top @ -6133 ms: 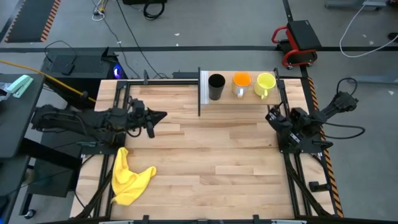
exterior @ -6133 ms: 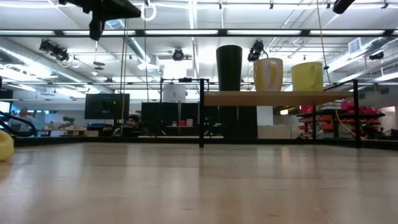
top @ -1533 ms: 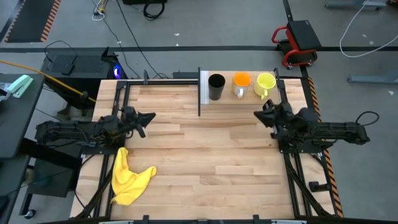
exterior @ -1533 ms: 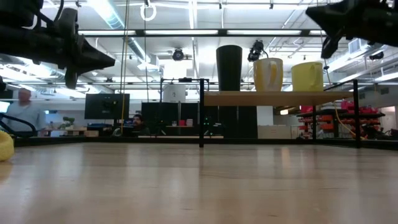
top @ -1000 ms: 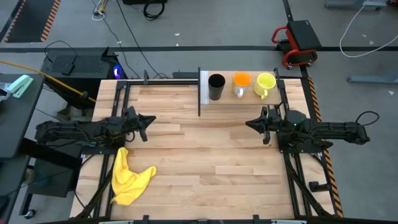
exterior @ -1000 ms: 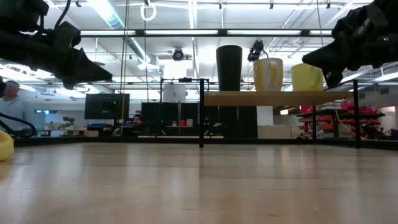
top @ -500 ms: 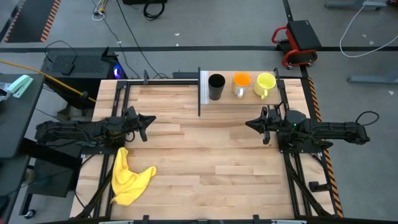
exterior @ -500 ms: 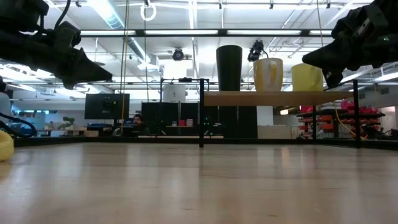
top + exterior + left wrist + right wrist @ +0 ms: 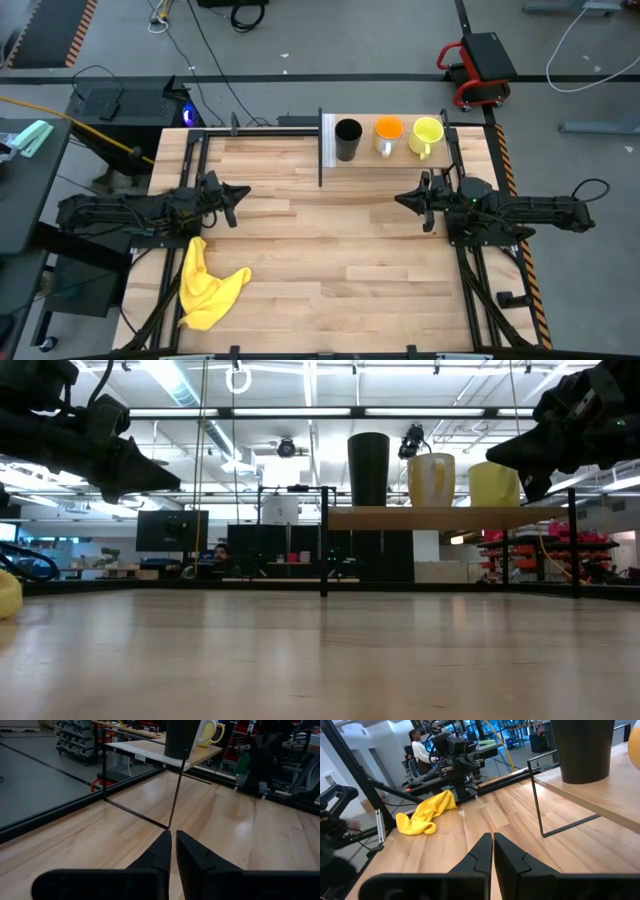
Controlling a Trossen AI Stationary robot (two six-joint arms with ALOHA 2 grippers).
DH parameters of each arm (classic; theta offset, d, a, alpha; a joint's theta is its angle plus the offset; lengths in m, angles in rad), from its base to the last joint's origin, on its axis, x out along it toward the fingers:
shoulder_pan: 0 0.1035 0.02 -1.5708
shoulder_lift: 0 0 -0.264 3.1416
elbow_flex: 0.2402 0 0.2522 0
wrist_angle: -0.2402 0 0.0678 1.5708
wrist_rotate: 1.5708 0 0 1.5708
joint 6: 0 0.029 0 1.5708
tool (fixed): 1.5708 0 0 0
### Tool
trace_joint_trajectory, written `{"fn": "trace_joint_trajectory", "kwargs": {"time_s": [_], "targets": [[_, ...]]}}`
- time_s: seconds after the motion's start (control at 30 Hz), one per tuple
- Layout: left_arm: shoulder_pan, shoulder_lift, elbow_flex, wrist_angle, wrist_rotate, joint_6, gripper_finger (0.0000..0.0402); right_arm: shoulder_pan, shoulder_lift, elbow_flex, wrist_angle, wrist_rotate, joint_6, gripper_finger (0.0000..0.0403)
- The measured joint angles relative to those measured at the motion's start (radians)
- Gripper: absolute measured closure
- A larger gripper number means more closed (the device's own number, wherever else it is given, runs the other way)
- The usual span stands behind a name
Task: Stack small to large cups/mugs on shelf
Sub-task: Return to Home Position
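Three cups stand on their bases in a row on the shelf (image 9: 385, 160) at the table's far edge: a tall black cup (image 9: 347, 139), an orange mug (image 9: 388, 133) and a yellow-green mug (image 9: 427, 133). In the low view they are the black cup (image 9: 368, 468), the orange mug (image 9: 431, 479) and the yellow-green mug (image 9: 494, 483). My left gripper (image 9: 245, 190) hovers shut and level over the table's left side, holding nothing. My right gripper (image 9: 398, 200) hovers shut over the right side, just near of the shelf, also holding nothing.
A crumpled yellow cloth (image 9: 208, 285) lies at the near left corner. The shelf has a flat white strip at its left end and thin black posts (image 9: 324, 540). Bare wooden tabletop (image 9: 330, 250) lies between the arms. A person (image 9: 420, 747) sits in the room beyond.
Just over a second ago my right gripper sank a little and swung away from the shelf toward the table's near and left edges. Since then both arms have kept still, and the cups have not moved.
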Motion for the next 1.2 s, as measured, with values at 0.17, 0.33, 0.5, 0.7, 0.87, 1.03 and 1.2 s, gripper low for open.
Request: {"fn": "trace_joint_trajectory", "kwargs": {"time_s": [0.17, 0.33, 0.5, 0.7, 0.87, 1.03, 1.2], "targets": [[0.000, 0.000, 0.000, 0.000, 0.000, 0.000, 0.0375, 0.000, 0.000, 0.000, 0.000, 0.000, 0.000, 0.0380], [0.000, 0.000, 0.000, 0.000, 0.000, 0.000, 0.0377, 0.000, 0.000, 0.000, 0.000, 0.000, 0.000, 0.0380], [-0.067, 0.000, 0.000, 0.000, 0.003, 0.000, 0.0369, 0.000, 0.000, 0.000, 0.000, 0.000, 0.000, 0.0380], [-0.095, 0.000, 0.000, -0.001, 0.002, 0.000, 0.0367, 0.000, 0.000, 0.000, 0.000, 0.000, 0.000, 0.0380], [-0.095, 0.000, 0.000, -0.001, 0.000, 0.000, 0.0375, 0.000, 0.000, 0.000, 0.000, 0.000, 0.000, 0.0380], [-0.095, 0.000, 0.000, -0.001, 0.000, 0.000, 0.0378, 0.000, 0.000, 0.000, 0.000, 0.000, 0.000, 0.0380], [-0.094, 0.000, 0.000, -0.001, 0.000, 0.000, 0.0370, 0.000, 0.000, 0.000, 0.000, 0.000, 0.000, 0.0380]]}}
